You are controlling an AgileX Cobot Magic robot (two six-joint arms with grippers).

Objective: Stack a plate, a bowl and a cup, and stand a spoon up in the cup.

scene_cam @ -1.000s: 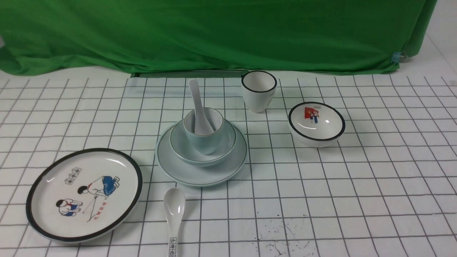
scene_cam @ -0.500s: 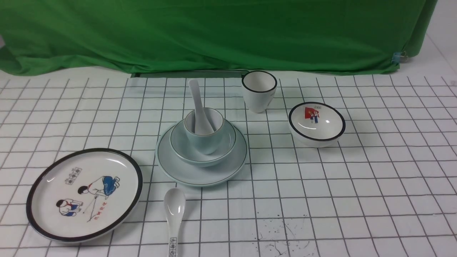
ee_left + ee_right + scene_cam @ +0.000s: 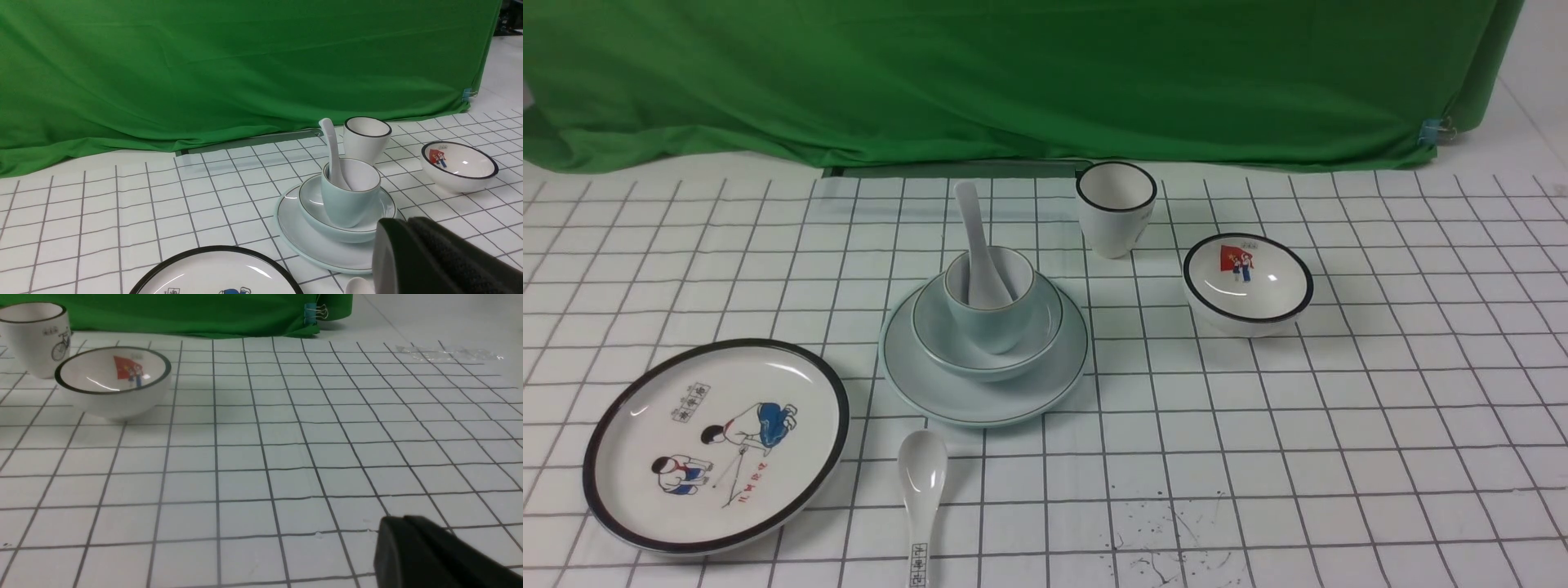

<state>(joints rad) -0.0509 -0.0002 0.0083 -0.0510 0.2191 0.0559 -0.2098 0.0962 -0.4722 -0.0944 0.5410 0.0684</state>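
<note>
The pale blue-green plate [image 3: 913, 382] lies on the gridded cloth, mid-table. In it sits the matching bowl [image 3: 931, 331], and the handleless cup [image 3: 990, 325] stands upright in the bowl. The plain white spoon [image 3: 974, 233] stands in the cup, handle leaning up and back. The left wrist view shows the same stack: plate [image 3: 300, 239], bowl [image 3: 314, 202], cup [image 3: 347, 200], spoon [image 3: 331, 149]. My left gripper [image 3: 404, 223] is shut and empty, short of the stack. My right gripper [image 3: 401, 520] is shut and empty over bare cloth. Neither arm appears in the front view.
A black-rimmed plate with cartoon children [image 3: 715, 445] lies front left, and a white spoon with printed handle [image 3: 921, 482] lies beside it. A black-rimmed white cup [image 3: 1115, 208] and a flag-picture bowl [image 3: 1247, 282] stand at right. Green cloth [image 3: 1013, 82] hangs behind.
</note>
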